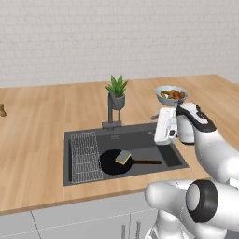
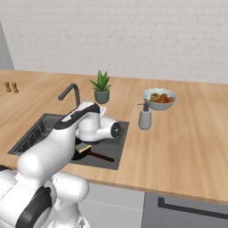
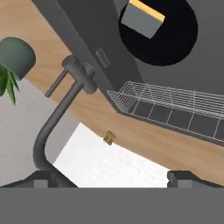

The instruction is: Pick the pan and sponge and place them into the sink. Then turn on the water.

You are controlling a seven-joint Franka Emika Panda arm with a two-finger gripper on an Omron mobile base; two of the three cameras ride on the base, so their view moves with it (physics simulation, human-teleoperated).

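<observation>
**Pan and sponge down in the sink, end effector empty**

Wooden worktop [image 1: 37, 140] runs beneath a pale brick wall, and we take the sink [image 1: 140, 135] set into it as our landmark. Inside the basin, near its middle, we see the pan [image 1: 109, 163] lying flat, its thin handle pointing toward the basin's right end. The sponge [image 1: 123, 158] rests on the pan, yellow layer and grey scrub layer both showing. A wire rack [image 1: 85, 156] fills the basin's left section, just beside the pan.

Behind the sink's back edge stands the dark faucet [image 1: 112, 109], with a small potted plant [image 1: 117, 91] just behind it. Farther right of the sink, on the worktop, we see a pale bowl of food [image 1: 171, 94], and a grey soap dispenser [image 2: 144, 116] sits between that bowl and the basin.

Our end effector [image 3: 112, 177] hovers above the sink's right part, its fingers [image 3: 181, 177] spread wide apart and holding nothing. From the hand view we look across the faucet and rack toward the pan. We cannot make out any stream at the faucet.
</observation>
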